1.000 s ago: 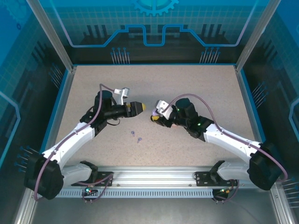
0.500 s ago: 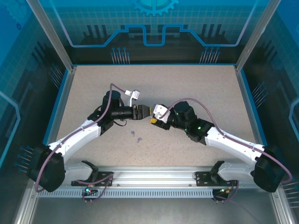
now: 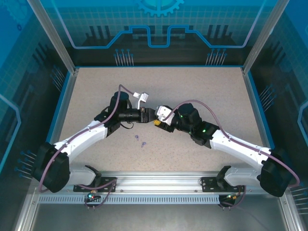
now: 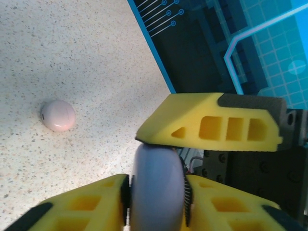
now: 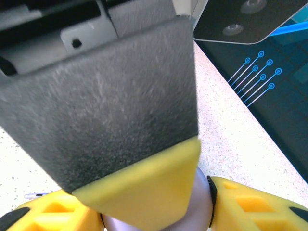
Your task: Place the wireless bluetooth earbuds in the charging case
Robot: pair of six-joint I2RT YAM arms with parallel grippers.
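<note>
Left claw: meets the other claw above the middle of the table; its yellow fingers are pressed against the two flat faces of the lilac case, pinching it edge-on.
Right claw: holds the same case across its rim. One of its fingers rests on the case's upper edge in the left wrist view.
Lilac case: lifted off the table and shared by both claws; whether the lid is shut cannot be told.
Lilac earbuds: two lie loose on the table, close together, near the arms and just below the meeting claws, well apart from the case.
Pink case: lies alone on the table, beyond the left claw.
Step in hand (judgement): steadying or opening the case before any earbud goes in.
Risk, slip: the case is smooth and rounded, so uneven squeeze from two claws may squirt it out and drop it.
Risk, lid: a pinch on both faces would likely clamp the lid shut instead of freeing it.
Risk, earbuds: a dropped case could land on the loose earbuds and scatter them.
</note>
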